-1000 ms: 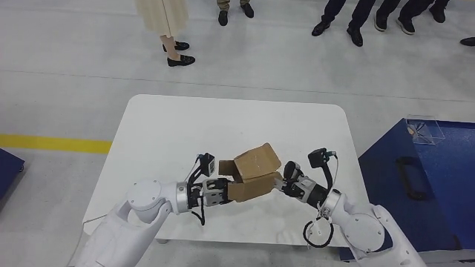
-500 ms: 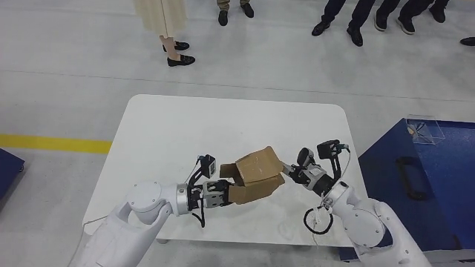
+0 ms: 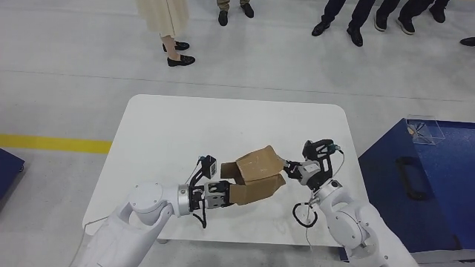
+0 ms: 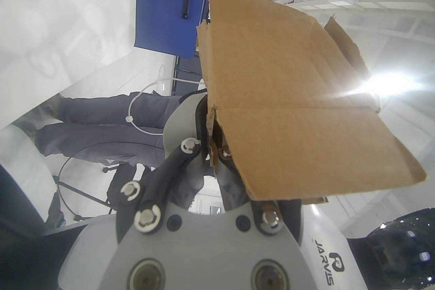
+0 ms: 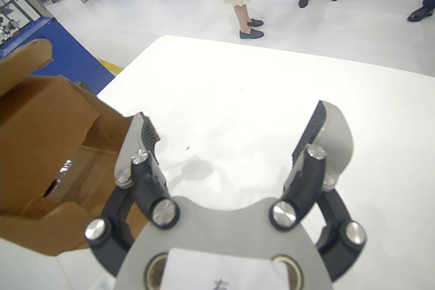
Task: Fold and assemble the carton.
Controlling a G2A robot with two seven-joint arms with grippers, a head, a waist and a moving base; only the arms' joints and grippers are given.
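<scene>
Left pincer [image 3: 223, 193], closed on a flap edge of the brown carton [image 3: 254, 172], grips it from the carton's left end; in the left wrist view its fingers [image 4: 190, 148] pinch the cardboard edge, and the carton [image 4: 278, 94] extends away from them with one broad panel and a folded flap showing. Right pincer [image 3: 291, 169], spread wide and holding nothing, stands at the carton's right end; in the right wrist view the right pincer [image 5: 234, 124] has one ribbed finger just beside the open, partly folded carton [image 5: 44, 141] and the other out over the bare white surface [image 5: 255, 77]. The carton lies between the two pincers over the near middle of the surface [image 3: 193, 133]; it is held up off the surface.
</scene>
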